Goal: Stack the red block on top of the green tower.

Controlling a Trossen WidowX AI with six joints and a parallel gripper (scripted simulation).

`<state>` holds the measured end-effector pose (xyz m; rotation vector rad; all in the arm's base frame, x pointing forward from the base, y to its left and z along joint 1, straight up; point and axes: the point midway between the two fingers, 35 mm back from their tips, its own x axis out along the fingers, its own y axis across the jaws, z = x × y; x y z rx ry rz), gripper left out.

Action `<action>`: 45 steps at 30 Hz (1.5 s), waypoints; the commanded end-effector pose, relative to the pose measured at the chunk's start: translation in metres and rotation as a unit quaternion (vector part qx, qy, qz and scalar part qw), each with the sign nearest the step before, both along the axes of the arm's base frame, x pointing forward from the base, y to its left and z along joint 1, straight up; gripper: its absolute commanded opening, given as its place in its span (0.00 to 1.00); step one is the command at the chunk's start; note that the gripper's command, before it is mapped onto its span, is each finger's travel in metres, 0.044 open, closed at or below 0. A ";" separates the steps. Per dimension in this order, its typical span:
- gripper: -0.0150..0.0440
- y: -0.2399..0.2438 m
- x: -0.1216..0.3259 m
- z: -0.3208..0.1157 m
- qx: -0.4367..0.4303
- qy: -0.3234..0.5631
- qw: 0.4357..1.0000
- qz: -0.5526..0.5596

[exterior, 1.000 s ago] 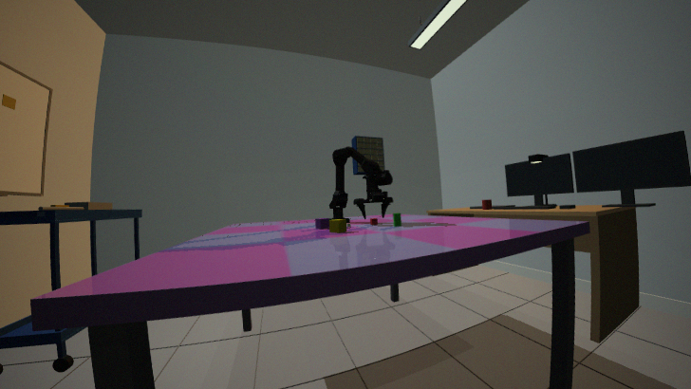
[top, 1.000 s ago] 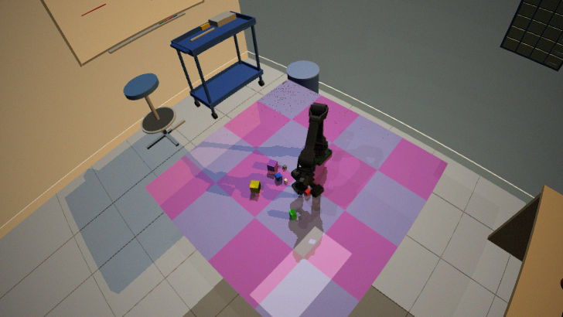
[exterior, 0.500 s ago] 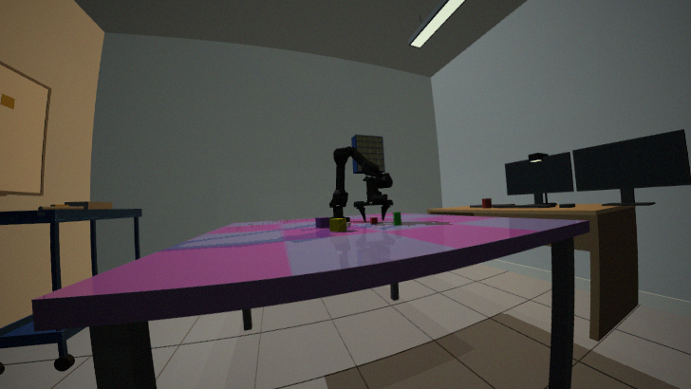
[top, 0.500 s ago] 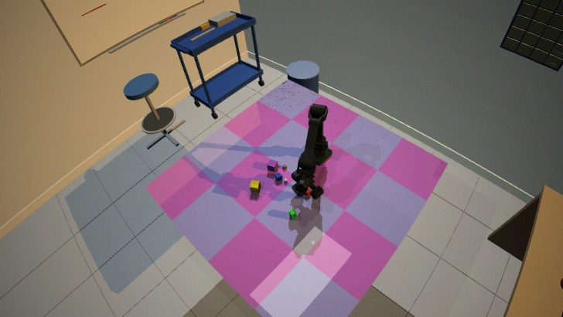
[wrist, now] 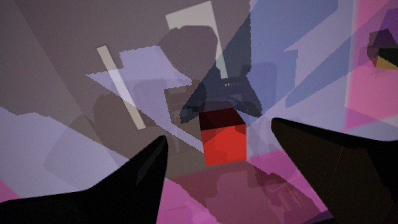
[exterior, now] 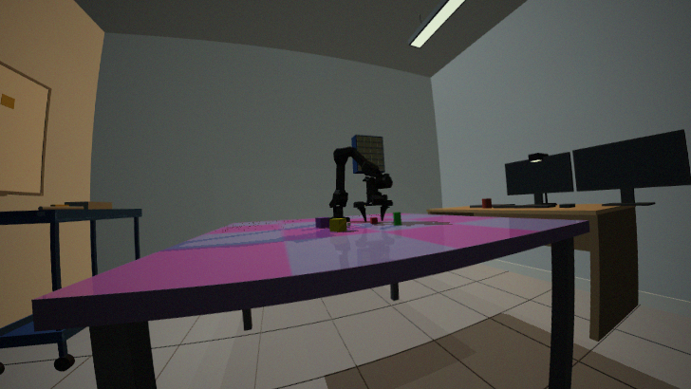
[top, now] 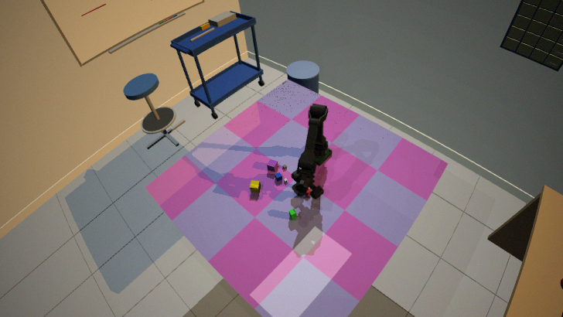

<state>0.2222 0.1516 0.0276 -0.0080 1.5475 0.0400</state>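
Observation:
The red block point(top: 308, 192) point(exterior: 373, 220) point(wrist: 225, 145) sits on the checkered table. My gripper point(top: 308, 191) point(exterior: 374, 219) point(wrist: 219, 132) is open, pointing down, with one finger on each side of the red block. In the wrist view the block lies between the fingertips, with a gap on both sides. In the top view the gripper partly covers it. The green tower point(top: 292, 214) point(exterior: 397, 218) stands upright a short way from the gripper, to its right in the exterior view. The tower is not seen in the wrist view.
A yellow block point(top: 255, 185) point(exterior: 338, 225), a purple block point(top: 272, 165) point(exterior: 321, 222) and a blue block point(top: 278, 176) stand left of the arm in the top view. A small grey piece point(top: 284, 167) and a small white piece point(top: 285, 181) lie near the blue block.

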 end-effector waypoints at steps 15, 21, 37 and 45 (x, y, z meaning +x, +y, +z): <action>0.35 0.000 0.000 0.000 -0.001 -0.001 1.000 -0.003; 0.25 0.000 0.000 0.009 -0.001 -0.001 1.000 -0.003; 0.25 -0.001 -0.002 0.085 -0.001 -0.001 1.000 -0.003; 0.25 -0.002 -0.003 0.117 -0.001 -0.001 1.000 -0.003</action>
